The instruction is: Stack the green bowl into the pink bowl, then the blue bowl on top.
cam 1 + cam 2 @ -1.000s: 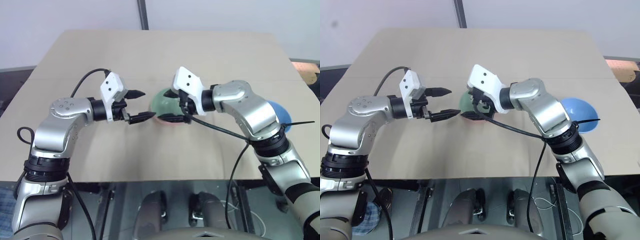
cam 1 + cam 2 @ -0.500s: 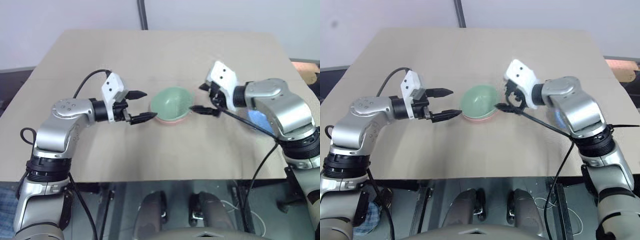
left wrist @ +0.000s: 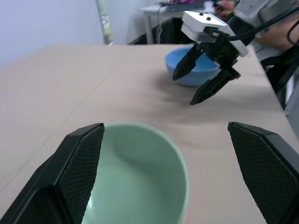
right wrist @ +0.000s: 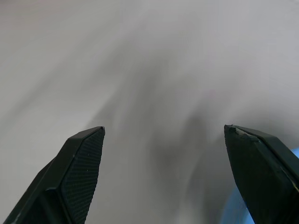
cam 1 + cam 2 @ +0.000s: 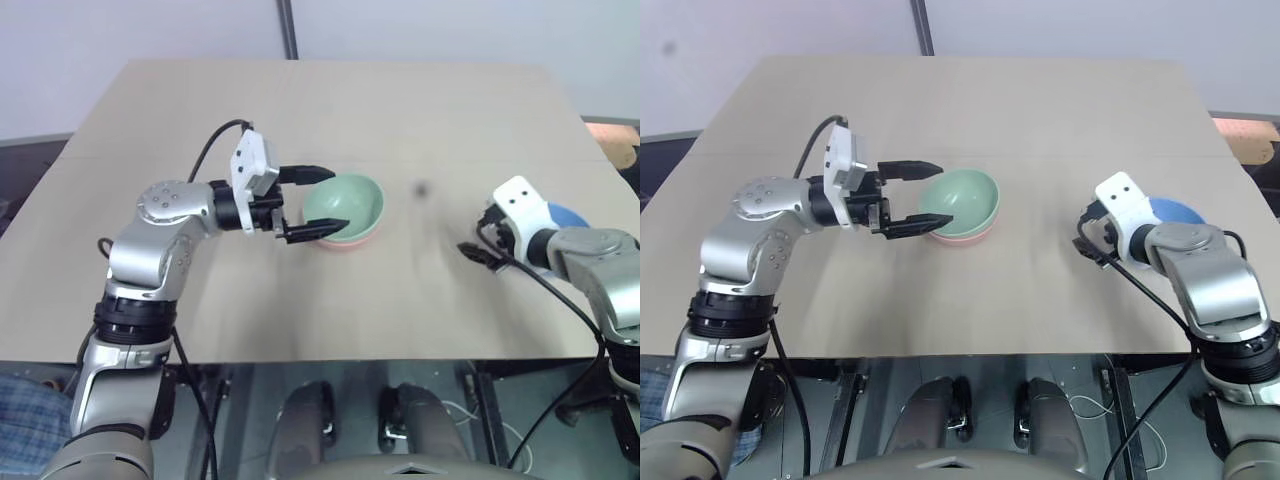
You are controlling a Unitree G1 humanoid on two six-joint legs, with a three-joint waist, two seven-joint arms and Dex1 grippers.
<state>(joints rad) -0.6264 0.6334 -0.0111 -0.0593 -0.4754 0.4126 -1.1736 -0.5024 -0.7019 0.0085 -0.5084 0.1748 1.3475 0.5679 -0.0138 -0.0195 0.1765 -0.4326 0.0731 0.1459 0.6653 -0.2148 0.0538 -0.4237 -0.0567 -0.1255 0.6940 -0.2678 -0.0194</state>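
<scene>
The green bowl [image 5: 345,205] is seen nested in the pink bowl [image 5: 345,240] at frame centre on the worktop [image 5: 330,110]. The wide-spread left gripper [image 5: 318,200] is poised at its rim. The right gripper [image 3: 205,77], also wide and empty, is held beside the blue bowl [image 5: 565,215] at right.

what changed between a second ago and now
The right claw left the green bowl and swung out right, beside the blue bowl, open and empty. The left claw moved in around the green bowl's near rim, open. The green bowl stayed nested in the pink bowl.
</scene>
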